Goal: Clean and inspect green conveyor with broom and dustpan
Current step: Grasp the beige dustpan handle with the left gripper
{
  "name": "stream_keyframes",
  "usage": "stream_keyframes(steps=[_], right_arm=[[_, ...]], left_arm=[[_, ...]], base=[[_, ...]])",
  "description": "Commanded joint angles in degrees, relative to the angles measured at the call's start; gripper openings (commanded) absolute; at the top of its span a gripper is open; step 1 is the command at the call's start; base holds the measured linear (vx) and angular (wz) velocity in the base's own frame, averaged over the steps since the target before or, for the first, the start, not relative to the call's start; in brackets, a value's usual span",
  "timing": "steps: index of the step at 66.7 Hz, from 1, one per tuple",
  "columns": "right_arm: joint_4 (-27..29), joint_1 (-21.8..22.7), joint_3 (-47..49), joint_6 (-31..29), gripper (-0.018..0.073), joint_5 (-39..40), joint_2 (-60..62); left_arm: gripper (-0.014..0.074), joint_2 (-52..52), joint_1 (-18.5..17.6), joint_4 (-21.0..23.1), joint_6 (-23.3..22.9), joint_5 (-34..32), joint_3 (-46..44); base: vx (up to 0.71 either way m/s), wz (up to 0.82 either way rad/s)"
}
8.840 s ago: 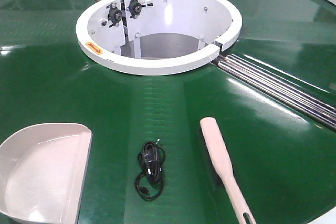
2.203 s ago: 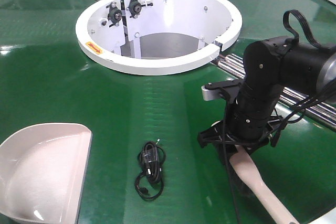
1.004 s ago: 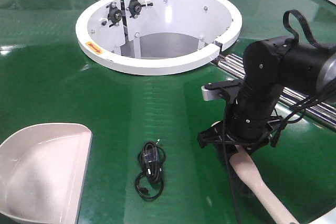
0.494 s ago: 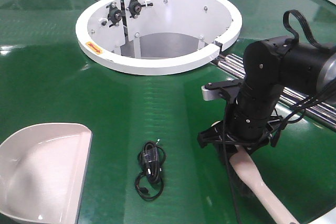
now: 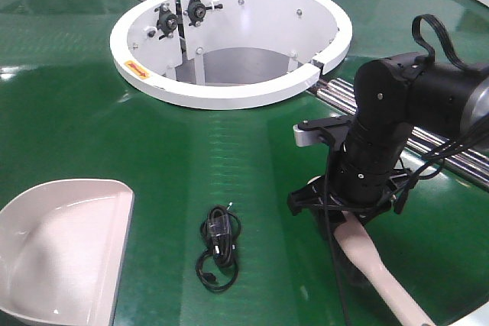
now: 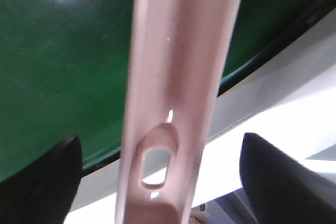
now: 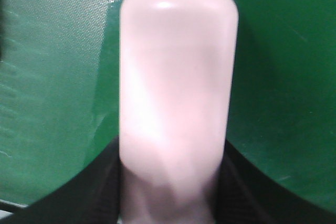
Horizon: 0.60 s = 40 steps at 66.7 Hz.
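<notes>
Pale beige-pink plastic broom (image 5: 380,274) is held above the glossy dark green conveyor (image 5: 92,127) at lower right, its paddle back pinched by the right fingers (image 7: 94,192). The matching beige-pink scoop-shaped dustpan (image 5: 61,257) sits lower left. The left fingers (image 6: 283,182) are spread either side of its handle, not touching.

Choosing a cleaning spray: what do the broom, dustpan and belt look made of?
The broom and dustpan: likely moulded plastic, pale beige-pink, smooth with soft sheen. The green conveyor: probably coated belting, PVC or rubber; glossy, mirroring lights, faint weave texture.

Glare on green conveyor (image 5: 76,135); wrist views blurred
</notes>
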<state>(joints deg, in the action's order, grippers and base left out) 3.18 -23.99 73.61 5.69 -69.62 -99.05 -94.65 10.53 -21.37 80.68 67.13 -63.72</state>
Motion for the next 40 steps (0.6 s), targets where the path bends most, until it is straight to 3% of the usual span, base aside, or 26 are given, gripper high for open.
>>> stream_keyframes(steps=[1, 31, 40], right_arm=[[-0.1, 0.2, 1.6, 0.0, -0.0005, -0.3, 2.8], [-0.1, 0.2, 1.6, 0.0, -0.0005, -0.3, 2.8], [-0.1, 0.2, 1.6, 0.0, -0.0005, -0.3, 2.8]], left_arm=[[0.0486, 2.1, 0.0, -2.7, -0.5, 0.3, -1.3], [-0.0023, 2.1, 0.0, -3.6, -2.3, 0.1, -1.3], [-0.0025, 2.1, 0.0, -3.6, -3.5, 0.2, -1.3]], base=[[0.00, 0.00], [0.00, 0.00], [0.00, 0.00]])
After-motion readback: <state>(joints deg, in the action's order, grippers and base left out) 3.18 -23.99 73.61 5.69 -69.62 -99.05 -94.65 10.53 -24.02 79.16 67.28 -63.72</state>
